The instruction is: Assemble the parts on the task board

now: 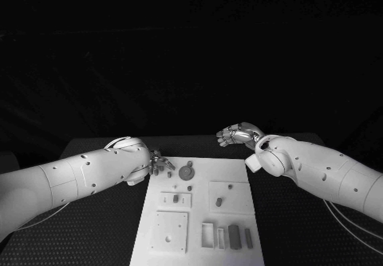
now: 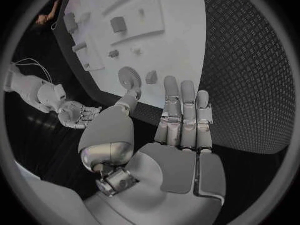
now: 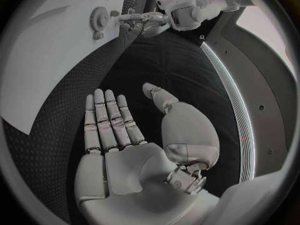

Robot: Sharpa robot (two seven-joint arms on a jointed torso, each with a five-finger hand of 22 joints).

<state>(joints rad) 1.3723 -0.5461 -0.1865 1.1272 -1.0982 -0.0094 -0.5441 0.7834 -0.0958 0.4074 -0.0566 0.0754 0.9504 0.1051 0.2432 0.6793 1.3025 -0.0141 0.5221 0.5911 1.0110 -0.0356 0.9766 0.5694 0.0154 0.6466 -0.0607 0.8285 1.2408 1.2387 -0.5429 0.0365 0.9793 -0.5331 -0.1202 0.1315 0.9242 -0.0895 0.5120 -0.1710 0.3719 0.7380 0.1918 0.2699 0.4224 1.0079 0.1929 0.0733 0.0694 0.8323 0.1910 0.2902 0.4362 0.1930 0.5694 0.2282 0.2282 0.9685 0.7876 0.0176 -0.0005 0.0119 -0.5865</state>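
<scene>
The task board (image 1: 200, 210) lies flat in the middle of the black table (image 1: 295, 221), its long side running away from the robot. A round toothed gear (image 1: 187, 172) sits near the board's far end. A small oval part (image 1: 169, 174) lies just beside the gear, toward the left hand. Farther toward the robot, a raised oblong plate (image 1: 176, 199) carries a small block (image 1: 175, 197). To its right, a second plate (image 1: 229, 197) holds 2 small parts (image 1: 218, 202). At the near end, a larger rectangular plate (image 1: 171, 231) lies on the left, and a group of rectangular pieces (image 1: 227, 236) lies flat on the right.

Left hand (image 1: 160, 163): positioned at the board's far left corner, near the gear and the oval part. In the left wrist view, the fingers (image 2: 187, 110) are extended straight and lie side by side, with the thumb set apart. The hand holds nothing. Whether the fingertips touch the board cannot be told.

Right hand (image 1: 238, 134): positioned beyond the board's far right corner, above the table and apart from the board. In the right wrist view, the fingers (image 3: 106, 120) are extended and close together, with the thumb off to the side. The palm is bare and holds nothing.

The 2 hands are well apart, with the board's far edge between them.
</scene>
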